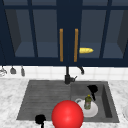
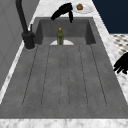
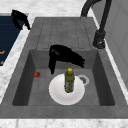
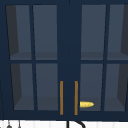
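While the right robot hand [image 3: 62, 56] hovers released just above the green bottle [image 3: 69, 80] standing on the white plate [image 3: 56, 93] in the sink basin [image 3: 100, 82], approach step; next, descend and clench around it.

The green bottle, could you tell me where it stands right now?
The green bottle stands upright on the white plate in the sink basin, right of the draining board, just beneath the right hand.

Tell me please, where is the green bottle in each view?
Front view: green bottle stands on the white plate in the basin, lower right, under the right hand.
Left side view: top centre, behind the draining board.
Right side view: lower centre.
Shared landmark: black faucet.
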`<state>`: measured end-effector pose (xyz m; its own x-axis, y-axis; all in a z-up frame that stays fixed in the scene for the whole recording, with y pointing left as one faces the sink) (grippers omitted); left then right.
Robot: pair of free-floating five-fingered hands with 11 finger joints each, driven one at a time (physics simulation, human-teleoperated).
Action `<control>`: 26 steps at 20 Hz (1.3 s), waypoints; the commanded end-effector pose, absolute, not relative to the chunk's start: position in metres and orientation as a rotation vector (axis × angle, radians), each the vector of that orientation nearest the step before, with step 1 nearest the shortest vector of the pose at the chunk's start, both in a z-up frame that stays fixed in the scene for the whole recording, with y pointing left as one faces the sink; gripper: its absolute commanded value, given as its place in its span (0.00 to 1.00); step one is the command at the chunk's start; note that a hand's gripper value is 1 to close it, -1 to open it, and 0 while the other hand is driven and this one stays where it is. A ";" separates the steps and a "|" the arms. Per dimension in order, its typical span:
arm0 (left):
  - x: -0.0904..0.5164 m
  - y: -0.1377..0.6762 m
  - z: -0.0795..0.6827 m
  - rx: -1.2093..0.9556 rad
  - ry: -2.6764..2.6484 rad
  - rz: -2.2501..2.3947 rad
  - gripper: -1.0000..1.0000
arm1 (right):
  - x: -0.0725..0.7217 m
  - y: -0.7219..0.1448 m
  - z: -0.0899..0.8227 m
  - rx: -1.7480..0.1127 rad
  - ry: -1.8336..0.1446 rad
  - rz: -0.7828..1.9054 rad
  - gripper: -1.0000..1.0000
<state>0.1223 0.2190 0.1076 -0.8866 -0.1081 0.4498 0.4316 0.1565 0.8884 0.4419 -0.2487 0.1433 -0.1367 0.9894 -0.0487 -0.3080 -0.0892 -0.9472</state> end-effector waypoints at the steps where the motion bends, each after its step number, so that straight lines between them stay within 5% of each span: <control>1: 0.122 0.219 0.108 -0.308 -2.030 -1.778 0.50 | 0.433 -0.249 0.155 -1.060 -1.097 1.418 0.00; 26: 0.122 0.219 0.108 -0.308 -2.030 -1.778 0.50 | 0.339 -0.223 0.219 -0.833 -1.192 1.376 0.00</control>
